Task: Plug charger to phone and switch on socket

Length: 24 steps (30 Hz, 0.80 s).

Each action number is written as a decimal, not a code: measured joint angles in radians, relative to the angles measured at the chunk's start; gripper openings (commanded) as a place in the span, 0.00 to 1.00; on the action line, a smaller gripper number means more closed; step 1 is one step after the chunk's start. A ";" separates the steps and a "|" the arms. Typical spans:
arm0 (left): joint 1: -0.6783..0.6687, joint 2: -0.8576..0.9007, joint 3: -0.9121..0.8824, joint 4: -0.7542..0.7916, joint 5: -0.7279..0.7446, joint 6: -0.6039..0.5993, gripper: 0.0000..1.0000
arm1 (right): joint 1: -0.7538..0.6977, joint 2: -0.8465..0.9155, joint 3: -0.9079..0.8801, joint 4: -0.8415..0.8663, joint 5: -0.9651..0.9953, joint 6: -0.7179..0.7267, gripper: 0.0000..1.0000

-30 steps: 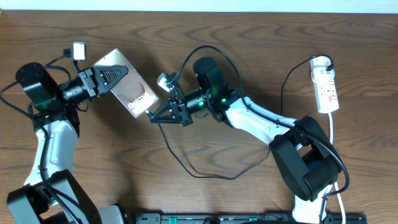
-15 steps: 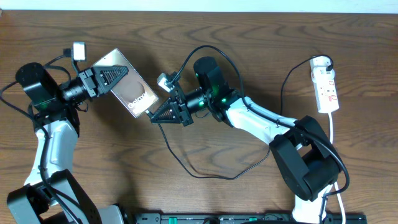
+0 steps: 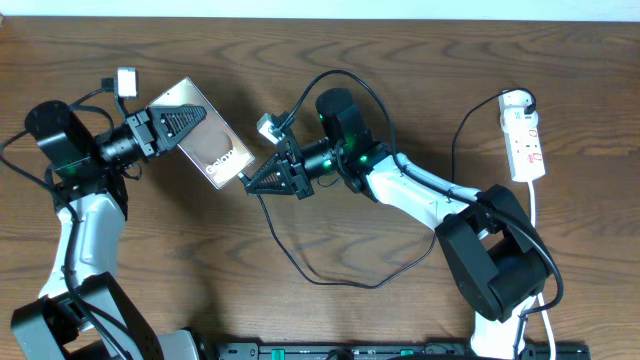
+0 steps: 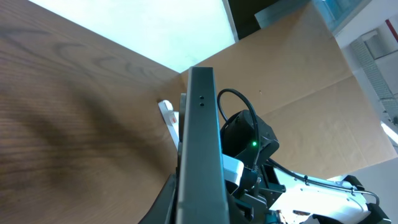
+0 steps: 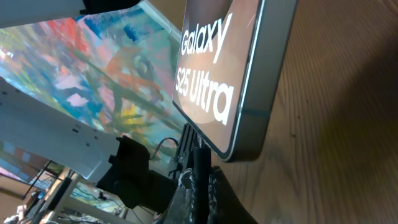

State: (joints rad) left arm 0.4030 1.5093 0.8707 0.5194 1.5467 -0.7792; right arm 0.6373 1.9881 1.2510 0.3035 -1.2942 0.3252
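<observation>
I saw the left gripper (image 3: 198,116) clamped on the phone (image 3: 222,155), holding it tilted over the left half of the table (image 3: 400,60). The right gripper (image 3: 252,185) was pinched shut on the charger (image 5: 200,165) at its plug end, with the tip right at the phone's lower edge (from the right wrist camera I could not tell whether it was seated). The black cable looped across the wood behind that arm. The socket (image 3: 524,135) lay well apart at the far right.
</observation>
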 measured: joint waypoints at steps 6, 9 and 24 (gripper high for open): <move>-0.011 0.000 0.000 0.001 -0.004 0.002 0.08 | 0.000 0.000 0.000 -0.004 -0.008 0.000 0.01; -0.012 0.000 0.000 0.001 -0.004 0.002 0.07 | 0.000 0.000 0.000 -0.005 -0.011 0.000 0.01; -0.013 0.000 0.000 0.001 -0.007 0.018 0.08 | 0.000 0.000 0.000 -0.005 -0.001 0.008 0.01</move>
State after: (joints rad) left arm 0.3904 1.5093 0.8707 0.5201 1.5394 -0.7609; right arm 0.6373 1.9881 1.2507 0.2985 -1.2953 0.3336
